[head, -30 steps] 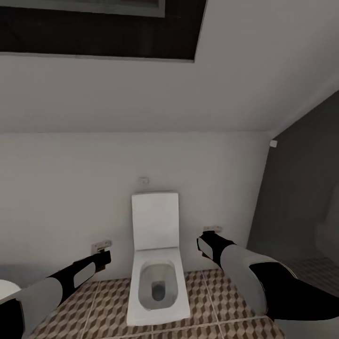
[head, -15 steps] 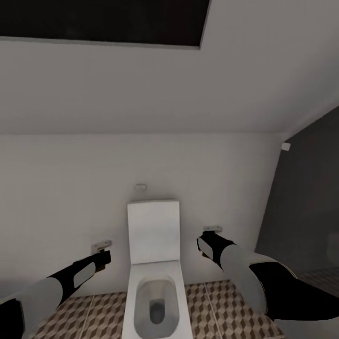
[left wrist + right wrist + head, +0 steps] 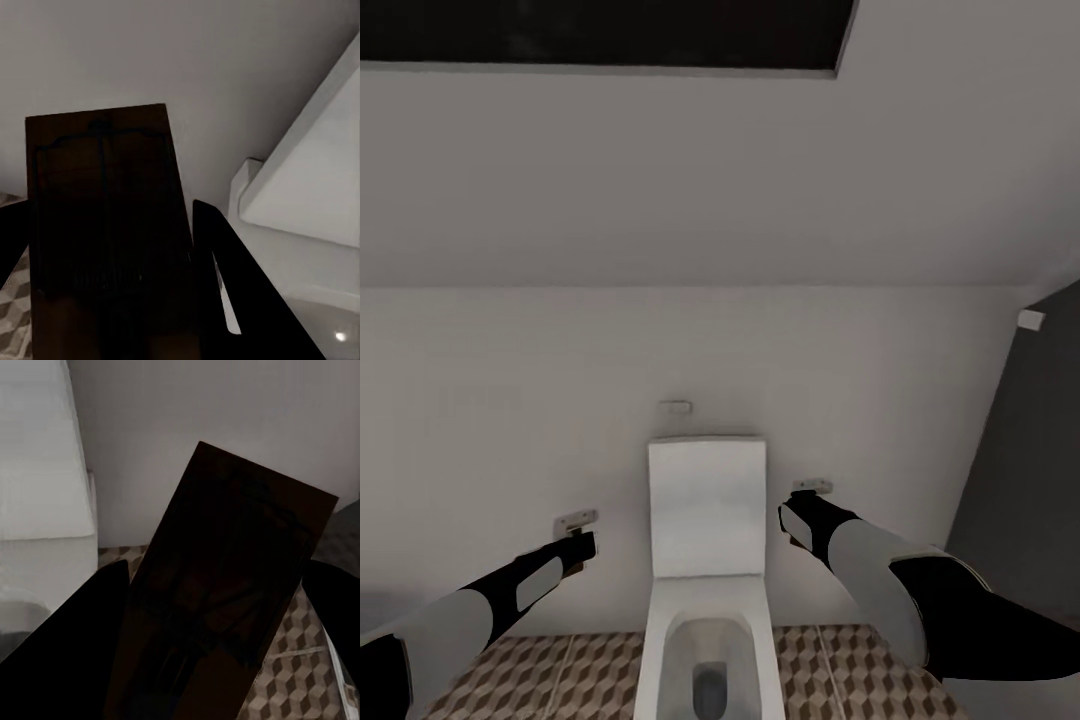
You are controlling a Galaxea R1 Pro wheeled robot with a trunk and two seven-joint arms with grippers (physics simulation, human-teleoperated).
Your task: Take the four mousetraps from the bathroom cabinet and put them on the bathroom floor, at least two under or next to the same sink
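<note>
while both arms reached forward over the bathroom floor (image 3: 540,675), each claw was closed on a mousetrap. in the left wrist view, the left claw (image 3: 105,247) had its dark fingers (image 3: 225,285) pressed against the long edges of a flat board, the left mousetrap (image 3: 105,210), which stood out past the fingertips with faint wire lines on its shadowed face. in the right wrist view, the right claw (image 3: 217,622) gripped the right mousetrap (image 3: 225,585) the same way, the board tilted and almost black in shadow, a dark finger on each side of it. seen from the head, the left claw (image 3: 576,538) showed the left mousetrap as a brown sliver (image 3: 575,521) under it, and the right claw (image 3: 800,510) showed the right mousetrap (image 3: 812,486) likewise, both held up well above the tiles.

between the two arms stood a white toilet (image 3: 710,600) with its lid raised against the white wall (image 3: 510,400), the left claw off to one side of it and the right claw just beside the lid's other edge. the cube-patterned tiles ran on either side of the bowl. further off, a small flush plate (image 3: 675,407) sat on the wall above the lid, a dark grey wall (image 3: 1030,480) closed the right side, and a dark panel (image 3: 600,35) lay in the ceiling.
</note>
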